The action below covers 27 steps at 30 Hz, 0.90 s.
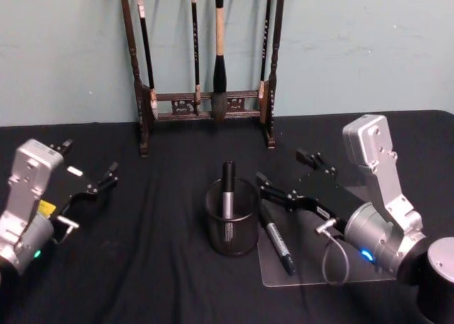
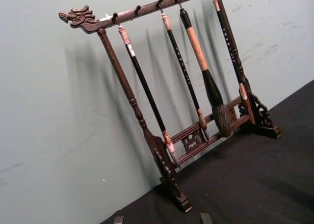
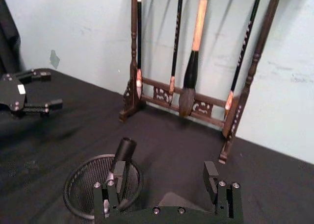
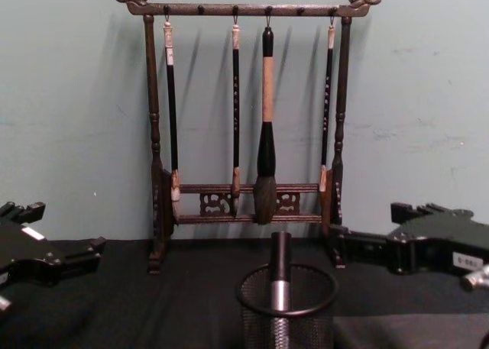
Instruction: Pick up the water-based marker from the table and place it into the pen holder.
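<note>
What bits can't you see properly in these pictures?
- Head view: the brush rack has its top cut off by the upper edge.
- Head view: the print on the marker beside the pen holder, near the open right gripper, is too small to read.
- Chest view: the pen holder's base is cut off by the lower edge.
- Left wrist view: the open left gripper is mostly cut off by the lower edge.

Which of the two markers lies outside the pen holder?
The flat marker, lying on the clear sheet just right of the pen holder; the other marker stands upright inside it.
</note>
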{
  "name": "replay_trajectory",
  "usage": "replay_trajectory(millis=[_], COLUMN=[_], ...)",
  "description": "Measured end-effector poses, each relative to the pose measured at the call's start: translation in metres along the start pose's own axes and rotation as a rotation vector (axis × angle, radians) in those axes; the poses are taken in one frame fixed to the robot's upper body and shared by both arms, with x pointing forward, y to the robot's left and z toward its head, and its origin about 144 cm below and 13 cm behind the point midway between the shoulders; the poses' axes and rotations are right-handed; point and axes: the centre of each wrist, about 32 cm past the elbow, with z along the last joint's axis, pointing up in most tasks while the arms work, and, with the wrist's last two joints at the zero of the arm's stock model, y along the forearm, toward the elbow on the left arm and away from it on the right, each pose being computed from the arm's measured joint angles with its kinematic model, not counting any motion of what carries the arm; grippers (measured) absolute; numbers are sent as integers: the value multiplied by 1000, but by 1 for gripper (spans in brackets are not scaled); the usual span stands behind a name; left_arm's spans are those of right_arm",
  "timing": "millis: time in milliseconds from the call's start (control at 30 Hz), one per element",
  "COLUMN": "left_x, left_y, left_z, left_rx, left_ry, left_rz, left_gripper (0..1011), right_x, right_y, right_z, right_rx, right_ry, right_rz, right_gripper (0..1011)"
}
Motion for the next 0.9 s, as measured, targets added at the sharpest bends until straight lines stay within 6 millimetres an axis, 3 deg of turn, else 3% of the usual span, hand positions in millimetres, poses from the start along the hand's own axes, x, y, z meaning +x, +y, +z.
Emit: replay_trajectory(millis=[500, 900], left_x=[0, 0], left_y=[0, 0], left_z=[0, 0], left_rx=[0, 0], left_ry=[0, 0], left_rz=[0, 0], left_gripper=[1009, 1009], right_x=[0, -4], right_y=[-22, -21], right_z=[-3, -18], right_rx=[-101, -184], right_ry=[-3, 21], right_rz=[-9, 7], right_gripper=[1000, 1000])
